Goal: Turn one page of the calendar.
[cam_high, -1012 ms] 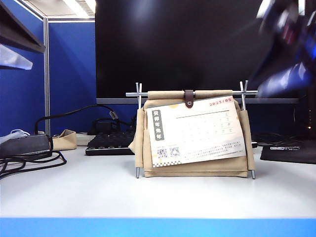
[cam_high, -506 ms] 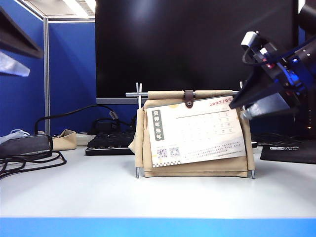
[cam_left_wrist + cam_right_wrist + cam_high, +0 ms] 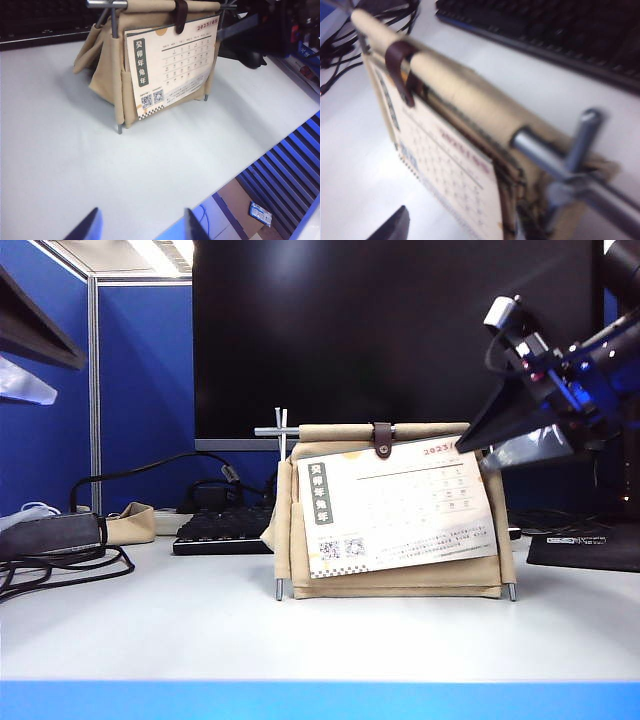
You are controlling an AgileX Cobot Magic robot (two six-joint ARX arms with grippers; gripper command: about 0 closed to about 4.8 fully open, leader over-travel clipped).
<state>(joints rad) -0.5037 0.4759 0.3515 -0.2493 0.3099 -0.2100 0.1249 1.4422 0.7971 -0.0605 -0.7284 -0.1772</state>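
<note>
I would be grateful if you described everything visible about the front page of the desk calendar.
The page is a white rectangular card with red "2023/05" at its top corner, a dark vertical label strip, two QR codes and a faint date grid. It hangs slightly tilted against the beige canvas calendar, under the brown strap. The open right gripper hovers beside its dated corner; contact is unclear. The left gripper is apart, over the table.

Desk calendar [image 3: 395,580] of matt beige canvas, weave slightly rough, on a thin shiny silver metal frame [image 3: 540,155]. Brown leather strap [image 3: 382,438], smooth. Front page [image 3: 395,505] is matt white card. Table [image 3: 300,635] smooth, pale, faintly glossy.
</note>
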